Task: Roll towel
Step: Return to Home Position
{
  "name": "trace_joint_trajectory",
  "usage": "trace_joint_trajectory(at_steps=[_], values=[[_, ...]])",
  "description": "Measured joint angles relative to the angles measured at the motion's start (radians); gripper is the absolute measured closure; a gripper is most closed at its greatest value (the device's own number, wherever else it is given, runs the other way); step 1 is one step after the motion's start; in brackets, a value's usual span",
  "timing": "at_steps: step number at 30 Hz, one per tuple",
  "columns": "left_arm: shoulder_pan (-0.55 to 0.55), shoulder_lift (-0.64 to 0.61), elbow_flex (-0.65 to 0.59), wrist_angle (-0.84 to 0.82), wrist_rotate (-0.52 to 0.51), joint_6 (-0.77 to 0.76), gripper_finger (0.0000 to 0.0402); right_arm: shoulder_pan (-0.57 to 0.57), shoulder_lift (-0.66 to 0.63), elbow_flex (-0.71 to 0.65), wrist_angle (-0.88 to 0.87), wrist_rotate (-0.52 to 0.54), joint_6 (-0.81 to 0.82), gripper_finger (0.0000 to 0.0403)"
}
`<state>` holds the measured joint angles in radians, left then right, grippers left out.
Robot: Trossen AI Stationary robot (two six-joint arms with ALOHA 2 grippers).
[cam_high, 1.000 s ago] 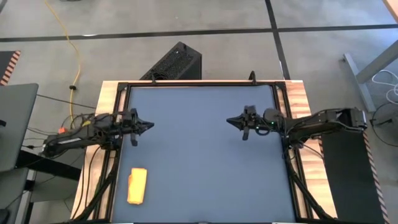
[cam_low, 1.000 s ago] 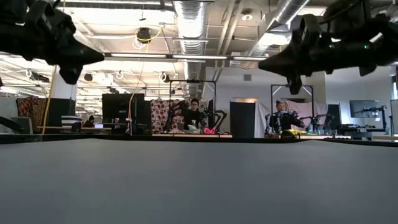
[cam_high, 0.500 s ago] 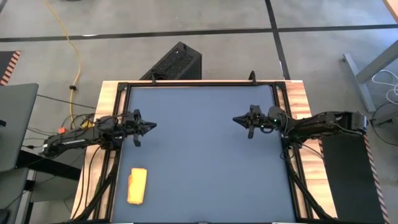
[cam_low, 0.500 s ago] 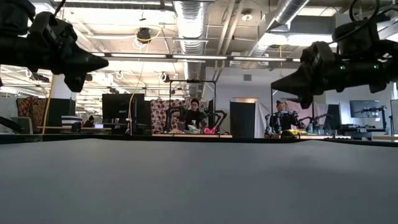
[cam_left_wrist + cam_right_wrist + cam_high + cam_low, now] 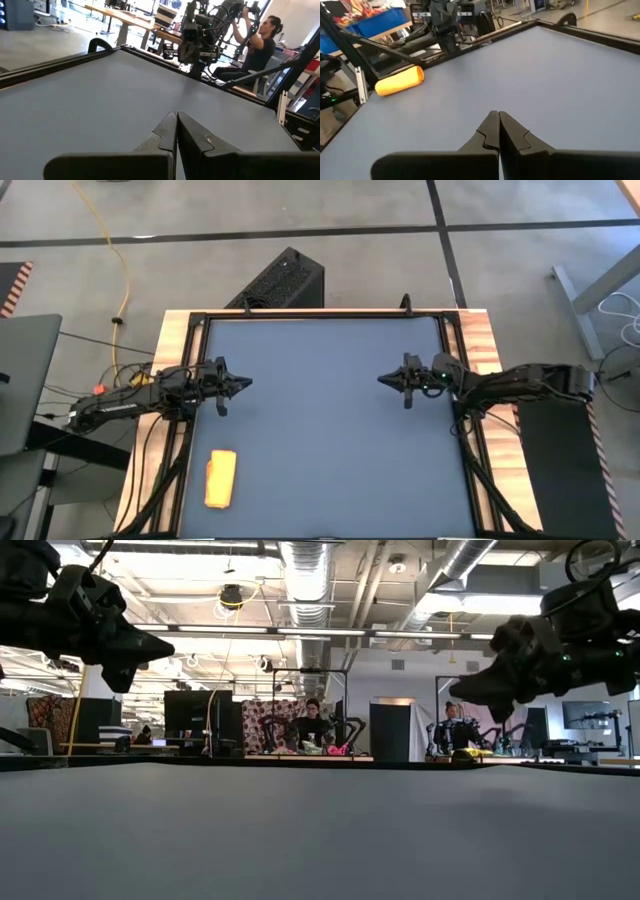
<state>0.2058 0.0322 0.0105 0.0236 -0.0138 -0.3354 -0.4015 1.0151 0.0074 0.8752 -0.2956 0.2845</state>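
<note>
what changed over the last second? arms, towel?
The right gripper pulled back toward its own side of the table, shut and empty. The left gripper edged slightly inward, also shut. The towel stayed rolled near the table's left edge, untouched.

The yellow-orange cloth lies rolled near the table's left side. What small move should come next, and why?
Probably draw the right arm back toward its base. The bright yellow-orange soft towel lies rolled on the dark blue-grey table, untouched; the left gripper and the right gripper hang shut and empty above the table, away from the roll.
</note>
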Motion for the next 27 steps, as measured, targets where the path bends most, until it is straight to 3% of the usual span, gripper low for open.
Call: trace_joint_trajectory(at_steps=[6, 11, 22, 27], values=[[0.0, 0.0, 0.0, -0.001, -0.001, 0.004, 0.0402, -0.044, -0.082, 0.0, -0.046, -0.097, -0.01, 0.0387], [0.0, 0.0, 0.003, -0.013, 0.003, 0.01, 0.0401, -0.089, -0.247, 0.0, -0.316, -0.122, 0.048, 0.0387], [0.0, 0.0, 0.005, -0.02, 0.005, 0.064, 0.0401, 0.008, -0.773, -0.001, -0.837, 0.21, 0.068, 0.0388], [0.0, 0.0, 0.005, -0.02, 0.004, 0.033, 0.0401, 0.12, -0.897, 0.006, -0.874, 0.334, 0.009, 0.0388]])
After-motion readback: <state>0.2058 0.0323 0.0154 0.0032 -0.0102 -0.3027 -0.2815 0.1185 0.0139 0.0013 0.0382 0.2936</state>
